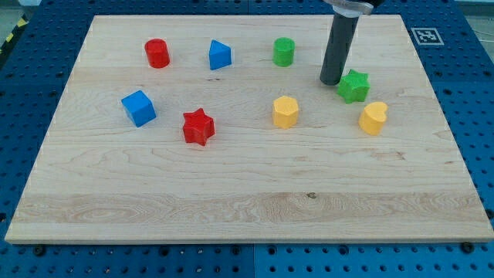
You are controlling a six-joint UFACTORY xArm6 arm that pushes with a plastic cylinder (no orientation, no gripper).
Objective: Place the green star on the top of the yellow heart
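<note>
The green star [354, 86] lies at the view's right on the wooden board [247, 193]. The yellow heart [373, 117] lies just below and to the right of it, a small gap apart. My tip [331, 81] rests on the board right at the star's left side, touching or nearly touching it. The dark rod rises from there to the view's top edge.
A yellow hexagonal block [285, 111] sits left of the heart. A green cylinder [283, 52], a blue triangular block [220, 55] and a red cylinder [157, 53] line the top. A blue cube [138, 108] and a red star [198, 127] lie at the left.
</note>
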